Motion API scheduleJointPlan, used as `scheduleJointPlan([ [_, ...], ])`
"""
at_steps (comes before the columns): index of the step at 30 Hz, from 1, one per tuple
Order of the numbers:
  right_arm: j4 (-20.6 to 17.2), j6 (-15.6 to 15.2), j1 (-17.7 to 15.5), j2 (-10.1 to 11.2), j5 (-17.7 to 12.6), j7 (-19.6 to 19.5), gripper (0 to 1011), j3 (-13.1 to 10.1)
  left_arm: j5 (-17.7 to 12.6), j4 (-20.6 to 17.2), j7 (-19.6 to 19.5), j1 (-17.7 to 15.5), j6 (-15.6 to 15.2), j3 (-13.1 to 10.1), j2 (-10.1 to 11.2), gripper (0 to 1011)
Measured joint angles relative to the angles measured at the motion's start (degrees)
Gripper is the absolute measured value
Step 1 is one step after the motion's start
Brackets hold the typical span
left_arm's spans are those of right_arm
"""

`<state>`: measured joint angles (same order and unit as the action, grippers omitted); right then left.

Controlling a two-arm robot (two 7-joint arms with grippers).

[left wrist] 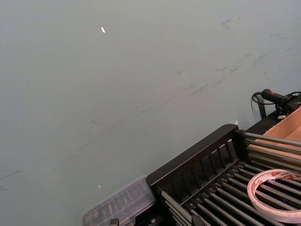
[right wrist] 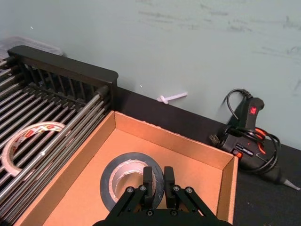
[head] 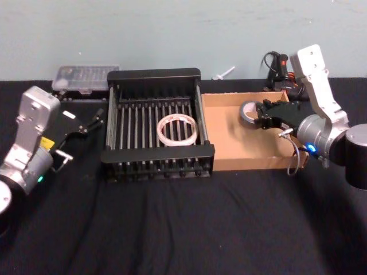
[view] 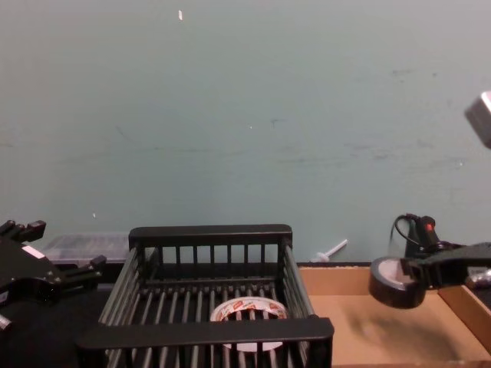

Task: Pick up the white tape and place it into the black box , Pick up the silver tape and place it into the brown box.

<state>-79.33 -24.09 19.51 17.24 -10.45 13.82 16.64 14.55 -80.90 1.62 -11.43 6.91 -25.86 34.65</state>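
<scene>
My right hand (head: 265, 116) hangs over the brown box (head: 229, 140), its fingers (right wrist: 151, 181) pinched on the wall of the silver tape (head: 250, 111). The roll is carried tilted on edge, clear of the cardboard floor; from the chest view it (view: 393, 282) hangs above the tray with a faint shadow beneath it. In the right wrist view, one finger is inside the pale core and the other against the outer face of the roll (right wrist: 130, 179).

The brown box sits toward the right side of the table (head: 183, 229), its left wall touching the right rim of the black box (head: 157, 161). The white tape (head: 178, 129) lies flat on the slatted floor of the black box, right of the basket's middle and near its front half; red printing shows on its inner core in the left wrist view (left wrist: 277, 194).

My left hand (head: 92, 119) is just beside the left wall of the black box, fingers apart, holding nothing.

A clear plastic case (head: 83, 77) lies at the far left of the table behind the left arm. A black glue gun (right wrist: 249, 132) with its cord rests at the far right edge behind the brown box.
</scene>
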Motion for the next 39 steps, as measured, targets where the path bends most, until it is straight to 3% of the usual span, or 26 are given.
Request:
scheduleJointPlan([
  [7,5.9,1.1,2.7,-2.4,1.4,0.0,147,0.5,0.0,0.0,0.0,0.0,0.0,0.0,0.0,1001],
  [10,6.8,1.2,3.1,-2.9,1.9,-0.1,148,0.6,0.0,0.0,0.0,0.0,0.0,0.0,0.0,1001],
  [23,6.3,1.2,2.9,-2.6,1.8,0.0,187,0.5,0.0,0.0,0.0,0.0,0.0,0.0,0.0,1001],
  [33,6.1,1.1,2.8,-2.6,1.6,0.0,538,0.5,0.0,0.0,0.0,0.0,0.0,0.0,0.0,1001],
  [39,6.1,1.1,2.8,-2.5,1.6,0.0,690,0.5,0.0,0.0,0.0,0.0,0.0,0.0,0.0,1001],
])
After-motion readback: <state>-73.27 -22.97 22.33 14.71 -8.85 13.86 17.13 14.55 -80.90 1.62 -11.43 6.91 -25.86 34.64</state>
